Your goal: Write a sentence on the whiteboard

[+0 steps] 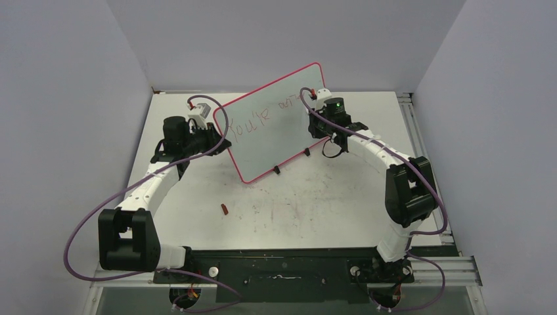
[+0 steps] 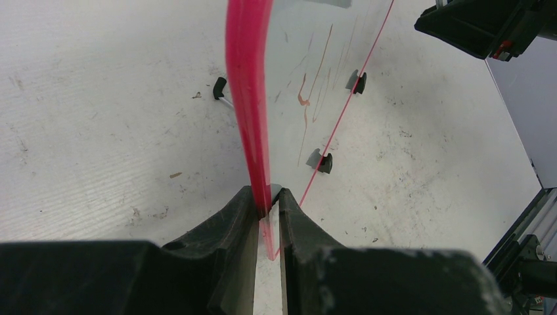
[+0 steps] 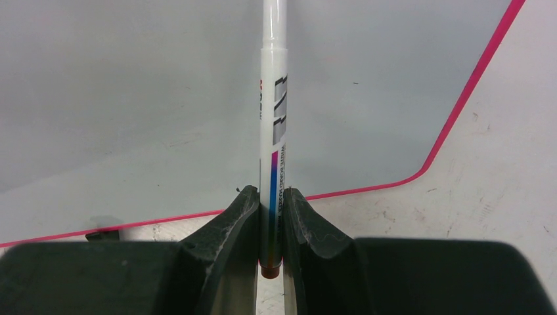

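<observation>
The whiteboard [image 1: 279, 128], pale with a pink-red rim, stands tilted on the table. Thin reddish-brown words of the sentence [image 1: 253, 125] run across its upper half, reading roughly "You're" and the start of a second word. My left gripper [image 1: 222, 139] is shut on the board's left rim [image 2: 249, 98], which passes between its fingertips [image 2: 269, 197]. My right gripper [image 3: 269, 197] is shut on a white marker [image 3: 274, 131] that points up at the board's face [image 3: 131, 98]. From above, that gripper [image 1: 315, 113] sits at the board's upper right, by the last letters.
A small red cap [image 1: 224, 209] lies on the scuffed white table in front of the board. Black clip feet [image 1: 276, 170] [image 1: 307, 152] stick out along the board's lower edge. Grey walls close in left, right and behind. A metal rail [image 1: 410, 125] runs along the right side.
</observation>
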Controlling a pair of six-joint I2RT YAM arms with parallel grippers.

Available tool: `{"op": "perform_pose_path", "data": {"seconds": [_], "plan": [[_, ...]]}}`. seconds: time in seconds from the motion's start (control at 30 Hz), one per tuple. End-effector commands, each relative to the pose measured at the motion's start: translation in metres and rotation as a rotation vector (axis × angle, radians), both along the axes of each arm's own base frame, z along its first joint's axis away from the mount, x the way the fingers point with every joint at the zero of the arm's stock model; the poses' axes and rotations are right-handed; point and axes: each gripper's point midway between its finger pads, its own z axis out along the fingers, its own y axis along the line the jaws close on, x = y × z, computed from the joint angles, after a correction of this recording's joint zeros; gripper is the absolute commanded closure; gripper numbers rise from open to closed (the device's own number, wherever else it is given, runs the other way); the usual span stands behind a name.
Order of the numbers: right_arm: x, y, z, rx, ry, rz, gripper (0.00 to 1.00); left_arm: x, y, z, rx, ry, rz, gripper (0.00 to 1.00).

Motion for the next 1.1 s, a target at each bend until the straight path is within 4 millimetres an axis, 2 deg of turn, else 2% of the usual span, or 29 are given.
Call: {"op": "perform_pose_path", "data": {"seconds": [0.0,0.73,1.07], "plan": [[0.0,0.001,0.011,0.004,-0.033,-0.014,0.95,0.002,0.002,0.017,0.019,-0.038,0.01,1.0],[0.02,-0.013,0.012,0.002,-0.032,-0.072,0.95,0.003,0.003,0.015,0.024,-0.034,0.012,1.0],[0.023,-0.011,0.01,0.005,-0.03,-0.065,0.95,0.003,0.003,0.014,0.026,-0.031,0.012,1.0]]}}
